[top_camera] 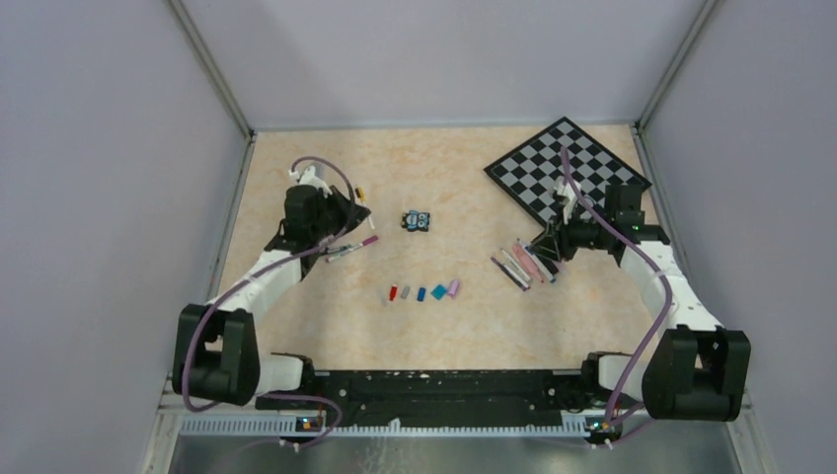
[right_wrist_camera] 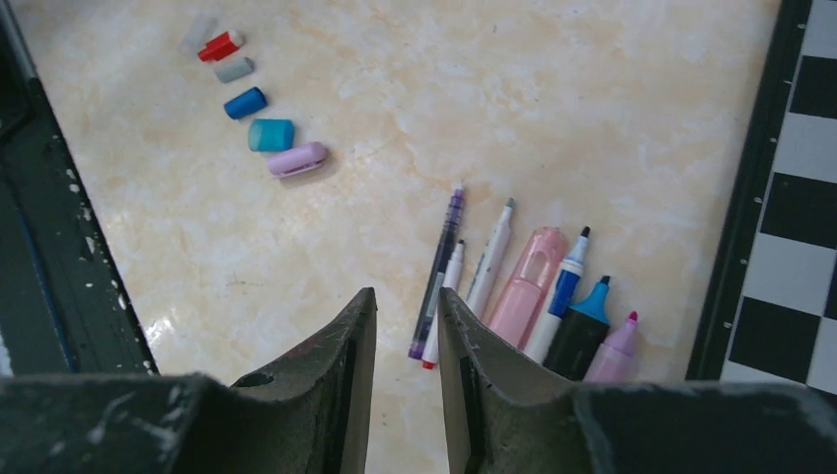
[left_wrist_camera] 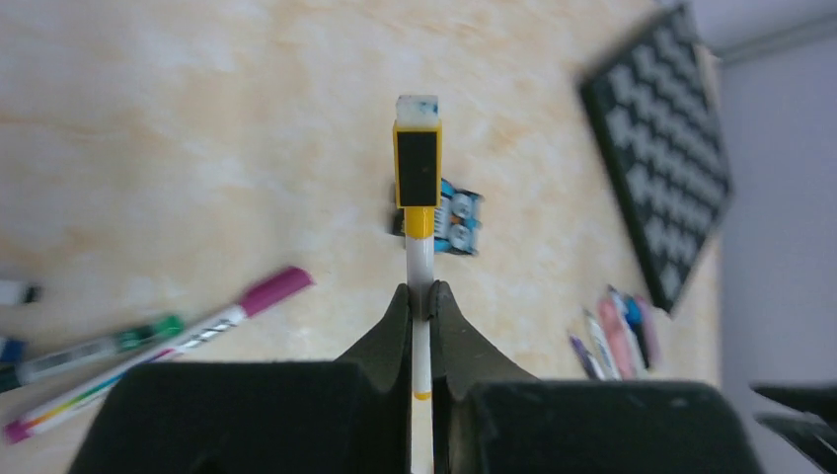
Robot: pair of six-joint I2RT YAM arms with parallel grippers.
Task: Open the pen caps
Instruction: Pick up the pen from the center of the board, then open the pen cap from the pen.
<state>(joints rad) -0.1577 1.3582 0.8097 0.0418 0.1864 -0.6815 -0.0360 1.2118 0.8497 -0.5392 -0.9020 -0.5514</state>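
- Left hand point(left_wrist_camera: 421, 293) clamped shut on a white pen point(left_wrist_camera: 421, 259) with its yellow-black cap point(left_wrist_camera: 418, 166) on, left side of the table point(top_camera: 326, 326).
- Right hand point(right_wrist_camera: 405, 301) has its jaws slightly apart and holds nothing. It hangs over the uncapped pens point(right_wrist_camera: 538, 286) by the chessboard point(top_camera: 568, 168), right side.
- Loose caps point(top_camera: 422, 292) lie in a row at mid-table.

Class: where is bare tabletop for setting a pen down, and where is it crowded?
Bare: between the pen caps and the arm bases; beyond the toy block, left of the chessboard. Crowded: pens by the right gripper and left gripper.
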